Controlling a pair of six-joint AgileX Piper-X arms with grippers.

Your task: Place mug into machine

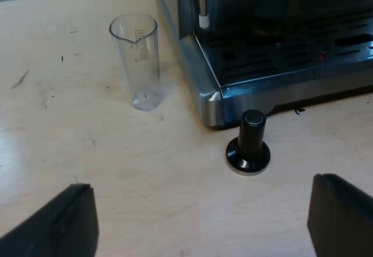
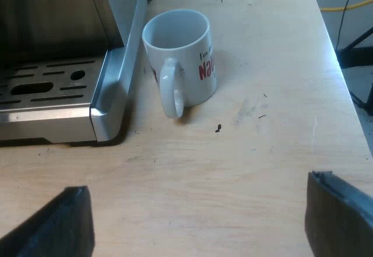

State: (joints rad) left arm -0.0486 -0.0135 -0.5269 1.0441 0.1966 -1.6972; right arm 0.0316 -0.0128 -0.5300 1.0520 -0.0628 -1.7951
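**Mug waited beside the machine, both grippers open**

The right gripper (image 2: 198, 222) had its two black fingers spread wide and held nothing. Ahead of it the mug (image 2: 180, 64) stood upright on the table (image 2: 262, 152), just beside the espresso machine (image 2: 111, 94), with its handle turned toward the gripper. It was not in the machine yet. Standing so close, the mug could bump the tray's metal corner and tip. The fingers might slip on its round side.

The left gripper (image 1: 198, 219) was wide open and empty too. The left wrist view gave the tamper (image 1: 249, 146) and the measuring glass (image 1: 138, 64) ahead of its fingers; the right wrist view gave the mug.
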